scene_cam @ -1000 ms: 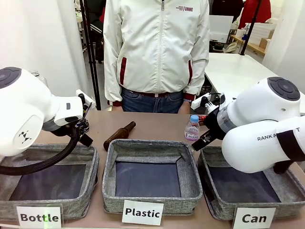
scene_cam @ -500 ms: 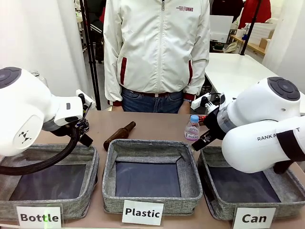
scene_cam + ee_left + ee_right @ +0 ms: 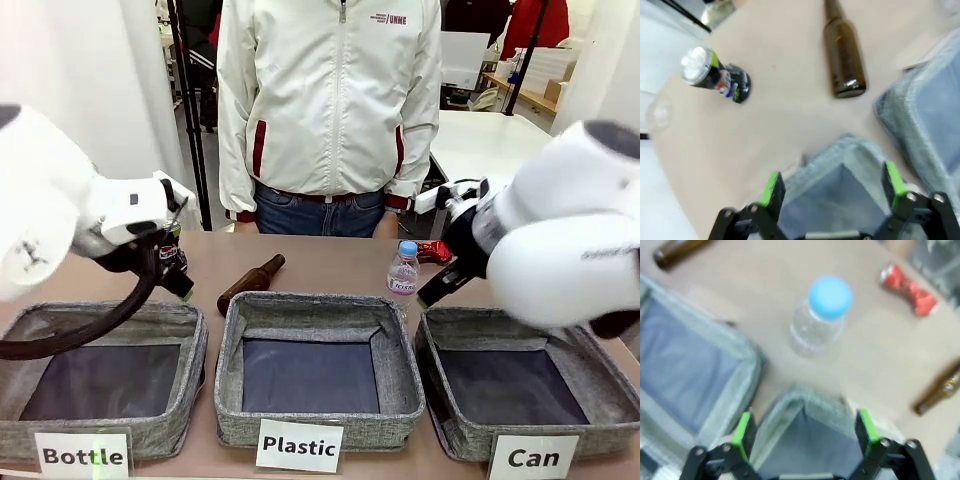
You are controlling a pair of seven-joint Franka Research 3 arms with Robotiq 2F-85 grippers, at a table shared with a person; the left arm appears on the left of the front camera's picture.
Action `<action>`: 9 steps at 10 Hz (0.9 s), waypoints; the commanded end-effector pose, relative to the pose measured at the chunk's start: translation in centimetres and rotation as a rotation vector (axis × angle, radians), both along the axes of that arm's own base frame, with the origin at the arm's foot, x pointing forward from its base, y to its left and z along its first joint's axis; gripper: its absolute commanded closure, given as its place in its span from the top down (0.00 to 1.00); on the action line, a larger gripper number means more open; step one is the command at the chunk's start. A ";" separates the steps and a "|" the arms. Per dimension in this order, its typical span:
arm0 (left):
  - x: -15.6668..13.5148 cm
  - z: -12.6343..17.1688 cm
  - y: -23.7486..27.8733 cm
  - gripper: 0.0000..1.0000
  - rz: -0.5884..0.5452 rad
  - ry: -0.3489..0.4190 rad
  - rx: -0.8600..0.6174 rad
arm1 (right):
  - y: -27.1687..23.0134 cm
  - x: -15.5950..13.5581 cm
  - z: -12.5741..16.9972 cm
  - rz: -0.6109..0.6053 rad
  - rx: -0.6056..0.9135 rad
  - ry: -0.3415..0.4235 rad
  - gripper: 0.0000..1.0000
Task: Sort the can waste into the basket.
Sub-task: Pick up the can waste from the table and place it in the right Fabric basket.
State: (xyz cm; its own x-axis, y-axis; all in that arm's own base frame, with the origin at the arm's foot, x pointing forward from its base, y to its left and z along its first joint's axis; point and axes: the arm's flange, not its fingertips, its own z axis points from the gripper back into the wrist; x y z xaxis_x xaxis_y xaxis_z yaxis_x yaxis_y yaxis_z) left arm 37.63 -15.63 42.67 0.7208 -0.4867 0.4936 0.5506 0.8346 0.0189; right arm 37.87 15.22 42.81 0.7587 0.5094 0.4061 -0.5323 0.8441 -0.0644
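The crushed red can [image 3: 434,251] lies on the table behind the clear bottle; in the right wrist view the red can [image 3: 907,289] sits at the upper right. The dark can [image 3: 715,77] lies far left on the table, and from the front that dark can [image 3: 171,252] peeks out beside the left arm. The basket signed "Can" [image 3: 462,435] stands front right, holding nothing. My right gripper [image 3: 804,431] hangs open over the far left corner of that basket [image 3: 790,397]. My left gripper [image 3: 832,185] is open above the "Bottle" basket's corner [image 3: 840,150].
A clear bottle with a blue cap [image 3: 403,268] stands behind the "Plastic" basket [image 3: 318,300]. A brown bottle [image 3: 251,282] lies at centre left; another brown bottle [image 3: 940,390] lies at the right. A person [image 3: 330,110] stands at the far side.
Both arms have swung upward and are motion-blurred; the left arm's body has lifted toward the upper left, the right arm's upward and to the right. The cans and bottles lie where they were.
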 end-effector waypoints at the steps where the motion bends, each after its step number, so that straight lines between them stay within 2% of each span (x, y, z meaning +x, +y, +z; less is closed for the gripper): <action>1: -6.4 4.6 3.1 1.00 -0.010 0.123 -0.117 | -2.3 -2.6 7.4 -0.108 0.164 0.096 1.00; 2: -7.7 5.7 4.6 1.00 -0.095 0.157 -0.183 | -4.7 -4.1 9.7 -0.154 0.323 0.121 1.00; 4: -9.3 6.9 10.4 1.00 -0.218 0.218 -0.307 | -12.1 -6.9 11.8 -0.053 0.689 0.210 1.00; 5: -9.7 6.7 14.4 1.00 -0.314 0.248 -0.431 | -16.4 -8.3 11.5 -0.083 0.822 0.186 1.00; 6: -9.8 6.1 18.8 1.00 -0.332 0.256 -0.563 | -21.0 -10.3 10.4 -0.106 0.976 0.154 1.00; 7: -9.9 5.2 22.3 1.00 -0.327 0.248 -0.686 | -24.8 -11.2 8.7 -0.147 1.096 0.156 1.00; 9: -9.4 2.2 26.7 1.00 -0.243 0.225 -0.929 | -30.6 -12.2 5.0 -0.218 1.294 0.151 1.00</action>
